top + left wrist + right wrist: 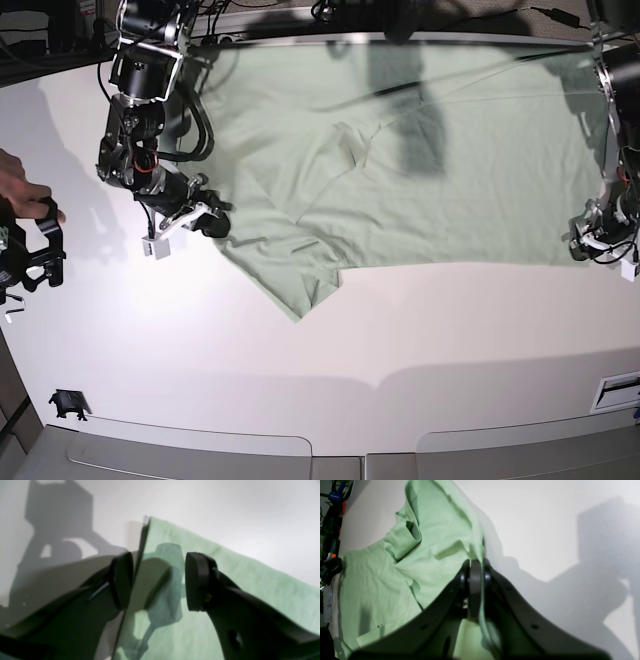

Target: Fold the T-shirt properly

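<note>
T-shirt (pixel 440 190) spread on table (pixel 400 360).
My left gripper (pixel 158 580) is open over its corner; my right gripper (pixel 478 562) is closed, pinching its edge.

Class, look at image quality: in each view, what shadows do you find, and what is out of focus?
Left wrist view: the fingers and shirt look soft, with a grey shadow on the table.
Right wrist view: the near gripper is blurred, the table shadow broad and soft-edged.
Base view: mostly crisp, with dark shadow patches across the shirt.
</note>
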Available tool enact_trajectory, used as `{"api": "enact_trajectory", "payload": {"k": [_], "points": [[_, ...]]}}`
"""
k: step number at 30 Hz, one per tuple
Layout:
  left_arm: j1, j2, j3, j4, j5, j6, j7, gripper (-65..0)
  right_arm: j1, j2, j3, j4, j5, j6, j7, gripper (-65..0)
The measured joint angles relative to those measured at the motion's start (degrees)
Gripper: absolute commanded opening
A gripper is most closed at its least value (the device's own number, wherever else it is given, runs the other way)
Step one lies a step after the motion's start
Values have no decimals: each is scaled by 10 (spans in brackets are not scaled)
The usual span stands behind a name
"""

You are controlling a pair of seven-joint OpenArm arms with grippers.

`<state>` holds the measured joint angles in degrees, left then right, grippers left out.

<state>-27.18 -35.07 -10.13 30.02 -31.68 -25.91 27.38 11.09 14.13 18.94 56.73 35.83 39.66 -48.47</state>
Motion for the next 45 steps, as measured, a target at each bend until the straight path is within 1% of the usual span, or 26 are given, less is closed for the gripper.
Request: {"api": "enact_trajectory", "payload": {"k": [3,8,11,15,16,18,21,22,23,27,30,33,34,35,37,40,42,44,45], "points": [[0,2,0,0,-12,0,0,-343,0,0,0,0,0,0,0,-650],[0,2,0,0,-13,0,0,-345,0,0,0,0,0,0,0,-650],[0,2,0,0,-13,-28,4,-345,0,0,0,0,0,0,0,-650],[0,3,0,0,-19,-31,9,-354,0,0,0,0,0,0,0,-650],[0,3,0,0,-19,-31,9,-373,0,0,0,0,0,0,0,-650],[0,3,0,0,-19,-31,9,-438,0,0,0,0,0,0,0,-650],[0,3,0,0,-19,-31,9,-583,0,0,0,0,0,0,0,-650],[0,3,0,0,-19,-31,5,-625,0,0,0,0,0,0,0,-650],[0,3,0,0,-19,-31,-5,-650,0,0,0,0,0,0,0,-650],[0,3,0,0,-19,-31,-19,-650,0,0,0,0,3,0,0,-650],[0,3,0,0,-19,-31,-20,-650,0,0,0,0,44,-2,-16,-650],[0,-1,0,1,-27,-31,-14,-650,-1,0,0,16,48,-2,-37,-650],[2,-5,0,5,-38,-33,-4,-650,-2,0,0,24,48,-2,-47,-650],[2,-9,0,6,-46,-46,3,-650,-2,0,0,34,48,-2,-55,-650],[2,-20,-1,13,-80,-76,30,-650,-3,0,0,59,47,-2,-67,-650],[2,-33,-1,26,-127,-106,74,-650,-6,0,0,105,49,-2,-89,-650],[2,-39,-1,37,-151,-112,106,-650,-13,0,-1,142,53,-2,-103,-650],[2,-46,0,45,-177,-121,141,-650,-27,0,0,181,77,-3,-121,-650],[2,-49,0,47,-189,-134,157,-650,-36,0,0,198,88,-2,-130,-650]]}}
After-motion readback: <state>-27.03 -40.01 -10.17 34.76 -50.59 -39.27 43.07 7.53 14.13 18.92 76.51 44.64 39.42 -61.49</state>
